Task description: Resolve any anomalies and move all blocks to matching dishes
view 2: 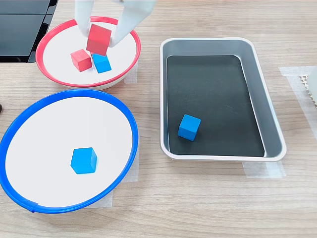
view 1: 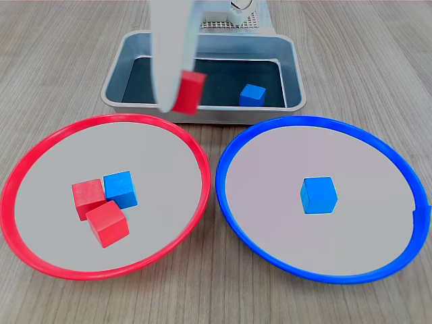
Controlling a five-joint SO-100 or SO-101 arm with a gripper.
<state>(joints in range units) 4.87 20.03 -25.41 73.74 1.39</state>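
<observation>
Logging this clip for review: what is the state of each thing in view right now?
gripper: shut on held red block, above the red dish
held red block: lifted, tilted
red dish: holds two red blocks and a misplaced blue block, clustered
blue dish: holds one blue block
tray: holds one blue block

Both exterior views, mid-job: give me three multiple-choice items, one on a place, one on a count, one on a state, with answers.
1. Where is the misplaced blue block?
A. red-rimmed dish
B. tray
C. table

2. How many blocks lie in the blue-rimmed dish?
A. one
B. two
C. three

3. What are the jaws doing?
A. open, empty
B. shut on a red block
C. shut on a blue block

Answers:
1 A: the blue block touches two red ones in the red-rimmed dish.
2 A: a lone blue cube lies in the blue-rimmed dish.
3 B: the gripper holds a red block aloft.
</observation>
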